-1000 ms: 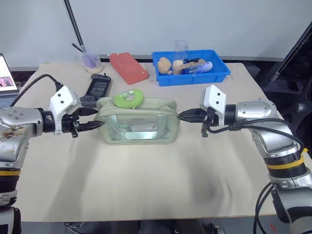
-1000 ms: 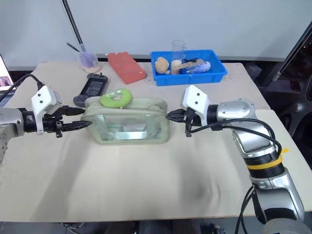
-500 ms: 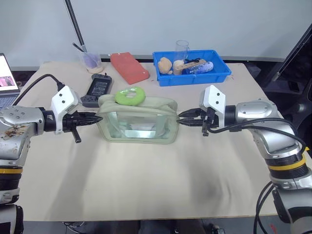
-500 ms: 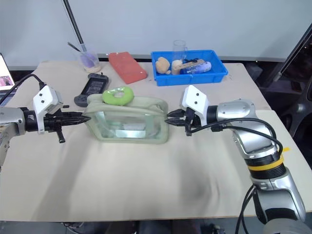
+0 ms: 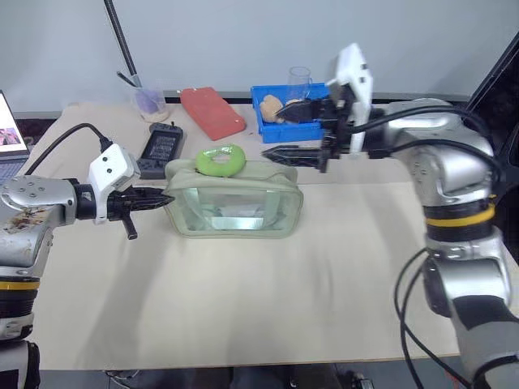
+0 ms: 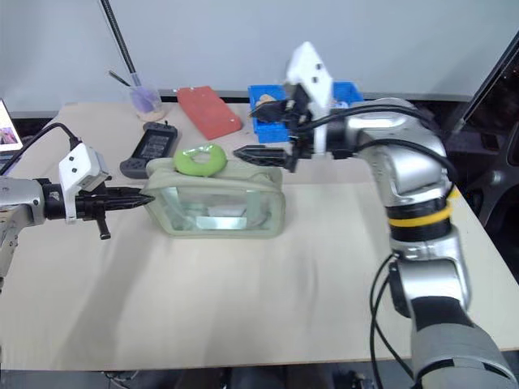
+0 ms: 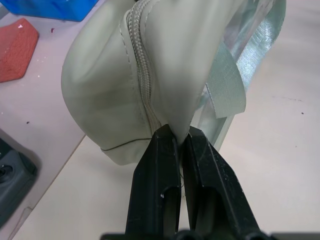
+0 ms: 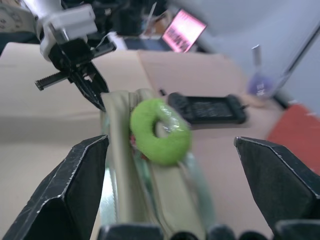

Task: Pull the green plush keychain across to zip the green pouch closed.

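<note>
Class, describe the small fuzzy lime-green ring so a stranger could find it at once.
Find the pale sage-green zip pouch mid-table. On its fabric top, near its left end, lies the fuzzy lime-green ring. Nothing else nearby is donut-shaped or so bright.

No text, label, brand, number or sign can be read.

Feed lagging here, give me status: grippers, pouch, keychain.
Left gripper shut on green pouch end. Right gripper open, above pouch, holding nothing. Green plush keychain on pouch top, ungrasped. Nothing in the way.
</note>
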